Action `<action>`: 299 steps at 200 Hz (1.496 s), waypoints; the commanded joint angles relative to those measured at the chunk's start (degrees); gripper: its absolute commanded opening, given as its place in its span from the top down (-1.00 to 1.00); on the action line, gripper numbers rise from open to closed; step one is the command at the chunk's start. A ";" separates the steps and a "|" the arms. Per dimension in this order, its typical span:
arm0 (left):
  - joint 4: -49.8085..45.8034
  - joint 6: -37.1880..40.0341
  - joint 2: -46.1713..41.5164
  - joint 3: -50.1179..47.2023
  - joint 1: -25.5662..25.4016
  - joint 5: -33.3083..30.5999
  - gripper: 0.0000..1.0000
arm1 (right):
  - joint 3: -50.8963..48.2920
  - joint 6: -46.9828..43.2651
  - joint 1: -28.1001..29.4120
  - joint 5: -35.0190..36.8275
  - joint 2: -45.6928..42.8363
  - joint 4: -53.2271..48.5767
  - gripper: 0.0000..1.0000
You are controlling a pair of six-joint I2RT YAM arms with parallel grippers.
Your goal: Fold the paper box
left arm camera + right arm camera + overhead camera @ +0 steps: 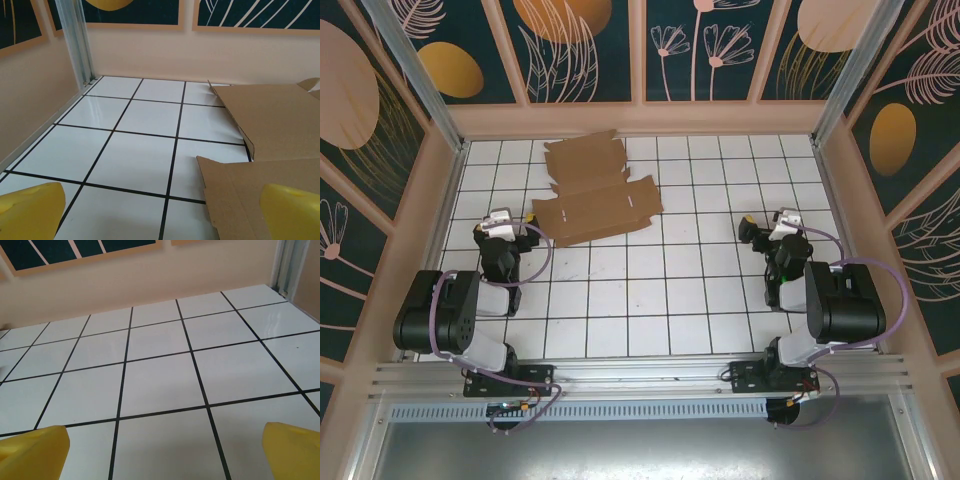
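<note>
The paper box (592,192) lies flat and unfolded on the white tiled table, a brown die-cut cardboard sheet with flaps and slots, at the back left of centre. In the left wrist view its near flaps (272,150) fill the right side. My left gripper (507,225) is held up just left of the sheet's near-left corner, open, its yellow fingertips (32,210) wide apart with nothing between them. My right gripper (765,228) sits at the right side of the table, well away from the box, open too, with its yellow fingertips (292,450) over bare tiles.
Peach walls with dark floral panels enclose the table on three sides. A metal post (75,40) stands in the back left corner and another (287,262) in the back right. Bare tiles (660,300) stretch between the two arms.
</note>
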 commanded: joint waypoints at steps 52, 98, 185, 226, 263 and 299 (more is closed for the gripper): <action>2.78 -1.04 -0.28 0.06 0.20 0.83 -0.98 | 1.03 -0.97 0.40 1.32 0.32 1.80 -0.98; 2.68 -1.08 -0.29 0.19 0.20 0.83 -0.98 | 1.05 -1.03 0.33 1.33 0.34 1.79 -0.98; -5.73 1.01 -4.61 2.92 0.16 5.60 -0.98 | 1.00 -1.03 0.41 1.33 0.33 1.93 -0.98; -23.37 -1.32 -12.02 10.90 0.11 4.40 -0.98 | 1.47 -1.51 1.82 4.00 -6.41 -4.93 -0.98; -40.20 -14.03 -4.55 26.84 0.11 7.23 -0.98 | 9.01 1.19 5.67 7.35 -16.80 -27.42 -0.98; -55.55 -19.69 10.31 46.76 0.20 10.30 -0.98 | 16.39 2.10 12.04 3.08 -20.02 -40.94 -0.98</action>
